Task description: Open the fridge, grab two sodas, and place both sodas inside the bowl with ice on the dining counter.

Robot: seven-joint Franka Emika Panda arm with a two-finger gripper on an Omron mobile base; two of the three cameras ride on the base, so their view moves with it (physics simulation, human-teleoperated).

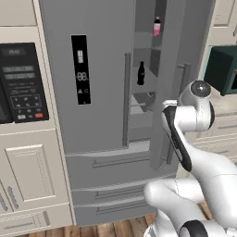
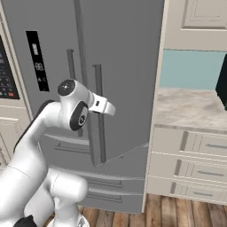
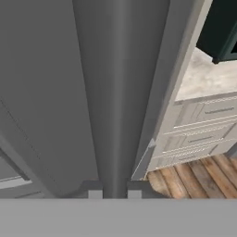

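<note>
I have the end effector [image 3: 115, 193] clenched on the right door's vertical bar handle [image 3: 118, 92]; in the hand view its two tips sit on either side of the bar, which runs straight up through the picture. The handle's long axis is upright, and the jaws cross it squarely.

From the left base view, the right door [image 1: 173, 83] of the fridge [image 1: 92, 92] stands swung partway out, leaving a gap through which I see the shelves. The pink soda [image 1: 157, 26] stands upright on a high shelf and the dark soda [image 1: 140, 73] stands upright on the shelf below it. Both lie left of the end effector and deeper in, behind the plane of the door I am holding. So the door sits between my hand and the bottles.

I judge the opening step is under way but not finished: the gap looks narrow for the arm. The next reach turns on getting around the door's edge and going in leftward, with the dark soda the nearer one.

To the right, a cream cabinet with drawers [image 2: 195, 164] carries a beige worktop [image 2: 190, 108].
</note>
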